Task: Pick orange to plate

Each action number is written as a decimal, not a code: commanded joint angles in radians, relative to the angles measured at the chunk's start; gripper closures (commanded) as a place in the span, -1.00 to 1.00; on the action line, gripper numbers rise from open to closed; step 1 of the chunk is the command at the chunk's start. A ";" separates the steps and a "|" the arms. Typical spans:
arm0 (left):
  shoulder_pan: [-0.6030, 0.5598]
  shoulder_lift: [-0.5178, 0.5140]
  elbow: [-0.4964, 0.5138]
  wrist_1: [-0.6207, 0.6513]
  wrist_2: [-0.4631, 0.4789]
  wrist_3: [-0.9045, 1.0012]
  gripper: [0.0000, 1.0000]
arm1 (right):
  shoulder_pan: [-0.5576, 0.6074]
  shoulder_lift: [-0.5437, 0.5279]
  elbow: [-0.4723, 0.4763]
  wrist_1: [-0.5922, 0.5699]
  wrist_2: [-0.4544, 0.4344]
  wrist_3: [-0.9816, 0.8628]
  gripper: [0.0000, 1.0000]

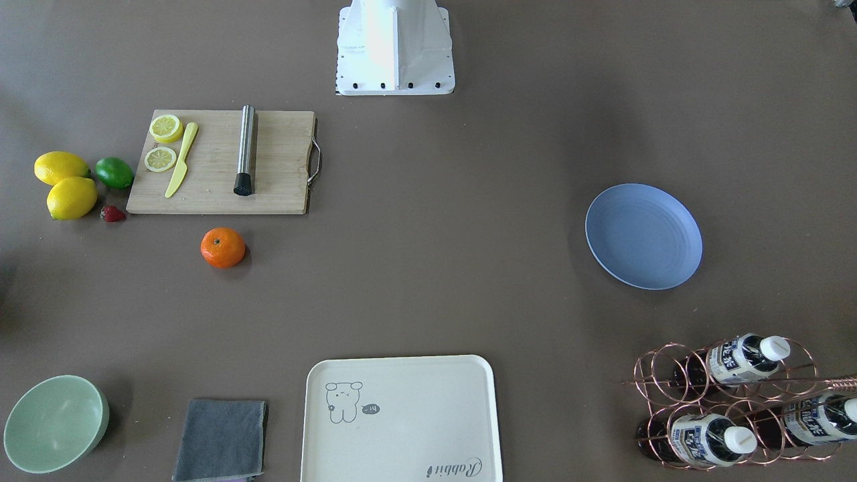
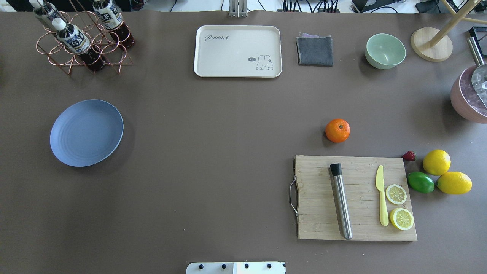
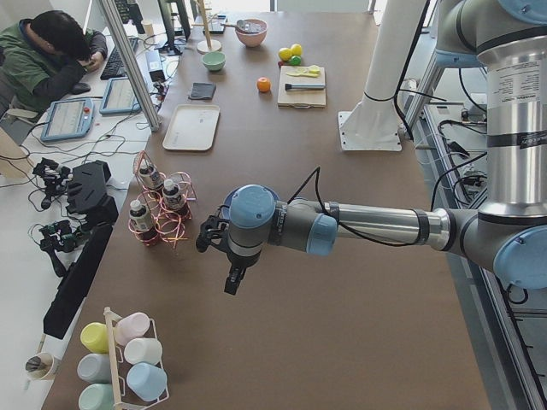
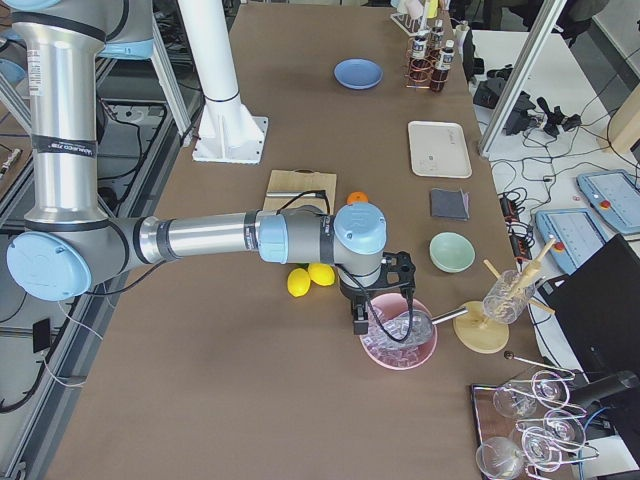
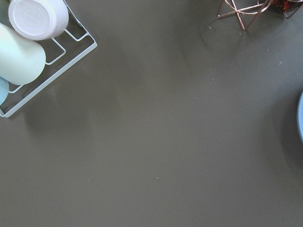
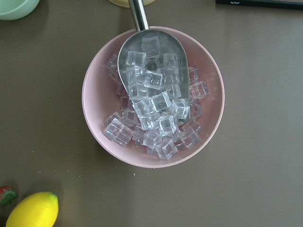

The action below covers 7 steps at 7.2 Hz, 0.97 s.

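Note:
The orange [image 2: 337,130] sits alone on the brown table just beyond the wooden cutting board [image 2: 355,198]; it also shows in the front view as the orange [image 1: 223,248]. Far across the table lies the pale blue plate [image 2: 86,133], with nothing on it. Neither gripper appears in the overhead or front views. My left gripper [image 3: 231,282] hangs over bare table past the bottle rack, far from the orange. My right gripper [image 4: 385,315] hovers above a pink bowl of ice. Both are open.
A cream tray [image 2: 237,51], grey cloth [image 2: 315,50] and mint bowl [image 2: 385,50] line the far edge. Two lemons [image 2: 436,162], a lime [image 2: 420,182] and a strawberry [image 2: 409,155] lie right of the board. A copper bottle rack [image 2: 81,38] stands beyond the plate. The pink ice bowl [image 6: 153,97] holds a scoop.

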 commanded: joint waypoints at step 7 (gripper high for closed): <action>0.001 0.000 0.003 -0.001 0.005 0.006 -0.96 | 0.000 0.001 0.013 0.000 0.015 0.000 -1.00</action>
